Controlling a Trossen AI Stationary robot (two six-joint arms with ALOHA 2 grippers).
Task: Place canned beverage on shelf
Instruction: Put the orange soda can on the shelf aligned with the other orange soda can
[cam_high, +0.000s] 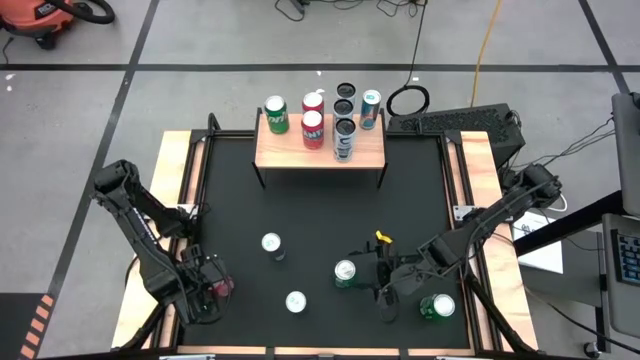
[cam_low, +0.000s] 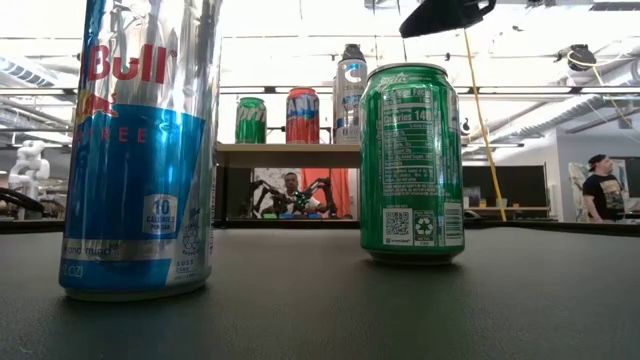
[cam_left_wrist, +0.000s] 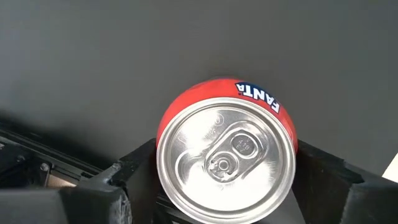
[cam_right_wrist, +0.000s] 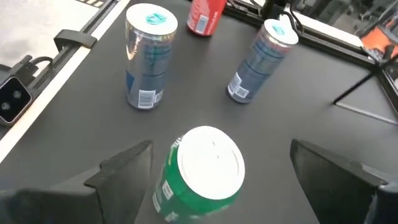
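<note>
1. The red Fanta can (cam_left_wrist: 227, 158) stands upright near the black table's (cam_high: 320, 200) front left corner, well apart from the shelf (cam_high: 320, 148) at the far edge. It sits between the fingers of the left gripper (cam_high: 213, 285), whose jaws flank it closely; I cannot tell whether they press its wall yet.
2. Risk, as I judge it: if the jaws meet the can off-centre, the smooth round wall may slip or tip when lifted.
3. The shelf already carries several cans (cam_high: 312, 128). A careless set-down could knock one over; bare board remains, mostly along the front.
4. The right gripper (cam_high: 385, 272) is at the front right, its jaws spread wide either side of a green can (cam_right_wrist: 202, 174) without touching it. Should both arms head for the shelf together, they could collide.
5. Readable writing: "FANTA" in white on the red can; "Bull" and "10 calories" on the tall silver-blue can (cam_low: 140, 150); a nutrition panel and recycling mark on the green can, too small to read.
</note>
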